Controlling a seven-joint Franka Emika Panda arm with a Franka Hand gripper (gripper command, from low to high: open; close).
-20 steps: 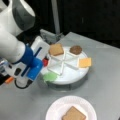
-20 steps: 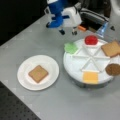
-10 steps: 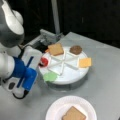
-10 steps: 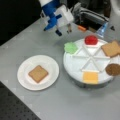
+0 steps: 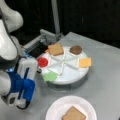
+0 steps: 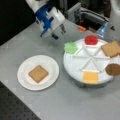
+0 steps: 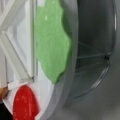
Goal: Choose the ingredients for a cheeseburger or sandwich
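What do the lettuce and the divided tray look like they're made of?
Lettuce: probably soft foam or felt, going by its flat matte green face and wavy cut edge. Divided tray: likely hard white plastic, with smooth, faintly glossy moulded ribs.

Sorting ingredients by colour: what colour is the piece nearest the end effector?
Green: the lettuce, clearest in the wrist view.

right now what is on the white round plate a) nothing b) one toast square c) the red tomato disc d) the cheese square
b: in both front views a single toast square lies on the plate, while the cheese square and tomato disc sit in the divided tray.
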